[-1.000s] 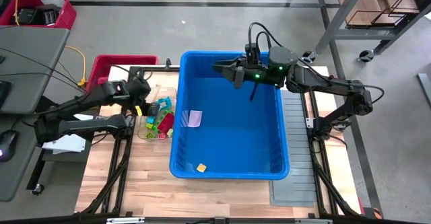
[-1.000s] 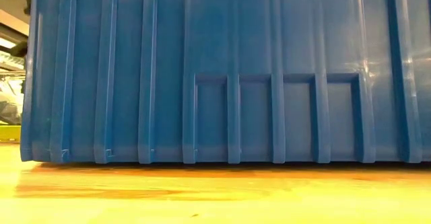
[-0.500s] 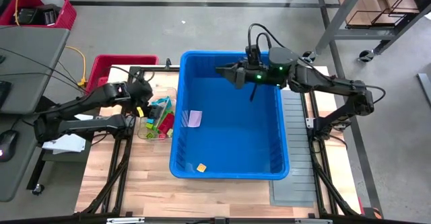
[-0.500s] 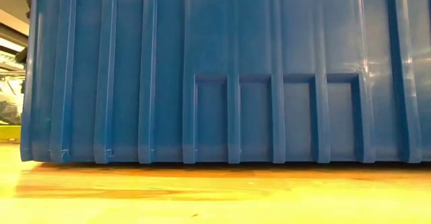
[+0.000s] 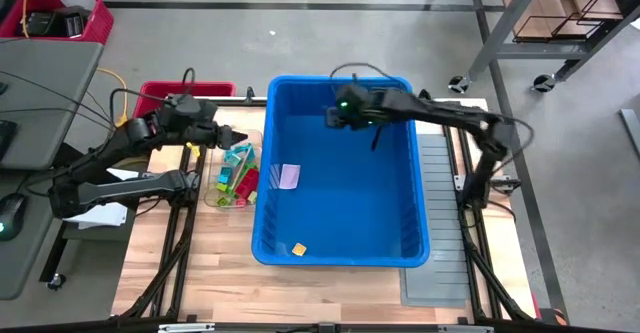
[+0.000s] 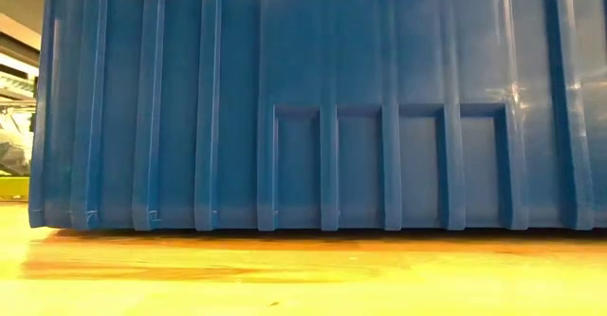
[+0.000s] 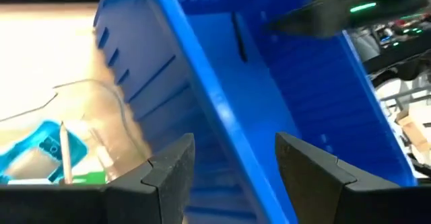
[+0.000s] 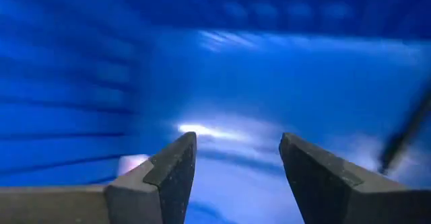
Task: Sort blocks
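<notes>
The big blue bin [image 5: 400,223] stands mid-table, and its ribbed wall [image 6: 303,107] fills the low view. On its floor lie a pale lilac piece [image 5: 289,176] and an orange block [image 5: 298,249]. A clear tub [image 5: 222,195] left of the bin holds several blocks, teal [image 5: 240,158], green and pink; one teal block [image 7: 40,150] shows in the left wrist view. My left gripper [image 5: 236,136] hovers open above the tub's far end, its fingers [image 7: 168,170] empty. My right gripper [image 5: 328,114] is open over the bin's far middle part, its fingers [image 8: 172,170] empty.
A red crate [image 5: 165,95] sits at the table's far left corner. Grey divider panels [image 5: 442,203] lie along the bin's right side. A thin dark rod [image 5: 377,138] stands inside the bin near the right gripper. Bare wood [image 5: 200,263] lies near the front left.
My left gripper has risen from low over the tub, gone a little toward the far edge and tipped up nearer to level. My right gripper has dropped lower over the bin and tipped to point steeply down.
</notes>
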### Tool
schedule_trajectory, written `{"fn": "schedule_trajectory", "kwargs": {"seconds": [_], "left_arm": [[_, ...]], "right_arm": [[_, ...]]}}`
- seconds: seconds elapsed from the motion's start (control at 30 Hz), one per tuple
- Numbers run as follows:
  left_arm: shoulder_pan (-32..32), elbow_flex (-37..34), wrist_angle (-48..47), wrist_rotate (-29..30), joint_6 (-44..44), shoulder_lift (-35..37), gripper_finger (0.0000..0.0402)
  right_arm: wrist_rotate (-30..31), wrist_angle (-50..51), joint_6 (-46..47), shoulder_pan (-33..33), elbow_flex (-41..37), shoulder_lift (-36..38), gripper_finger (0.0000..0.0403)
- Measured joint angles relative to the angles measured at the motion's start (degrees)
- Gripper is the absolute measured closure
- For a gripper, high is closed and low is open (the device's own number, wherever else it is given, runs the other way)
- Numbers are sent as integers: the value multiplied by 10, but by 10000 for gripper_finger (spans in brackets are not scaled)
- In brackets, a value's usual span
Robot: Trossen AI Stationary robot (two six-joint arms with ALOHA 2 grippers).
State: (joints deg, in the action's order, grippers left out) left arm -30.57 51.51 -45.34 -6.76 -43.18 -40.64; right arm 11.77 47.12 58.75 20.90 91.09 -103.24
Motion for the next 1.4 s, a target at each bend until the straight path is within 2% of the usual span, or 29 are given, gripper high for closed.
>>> {"fn": "schedule_trajectory", "kwargs": {"seconds": [0.1, 0.2, 0.3, 0.6, 0.83, 1.03, 1.17, 1.23, 1.4], "left_arm": [[-2, 9, 2, -1, 3, 0, 199], [-1, 11, 2, -2, 4, 2, 199], [-1, 11, 0, -5, 14, 1, 199], [-1, 11, 0, -15, 29, 1, 199], [-1, 11, 0, -17, 30, 2, 199], [-1, 11, -3, -22, 49, 1, 199], [-1, 11, -2, -19, 55, 1, 199], [-1, 11, -3, -19, 55, 1, 199], [-1, 11, -3, -15, 55, 1, 199]], "right_arm": [[-18, 85, 48, 34, -1, -62, 194], [-8, 145, 86, 56, -1, -104, 194], [-5, 145, 99, 65, -1, -137, 194], [92, 181, 203, 74, 0, -192, 194], [81, 203, 235, 76, 4, -239, 194], [63, 153, 168, 71, 4, -240, 194], [67, 149, 89, 55, 30, -241, 194], [65, 167, 81, 45, 43, -243, 194], [24, 164, 12, 20, 69, -245, 194]]}}
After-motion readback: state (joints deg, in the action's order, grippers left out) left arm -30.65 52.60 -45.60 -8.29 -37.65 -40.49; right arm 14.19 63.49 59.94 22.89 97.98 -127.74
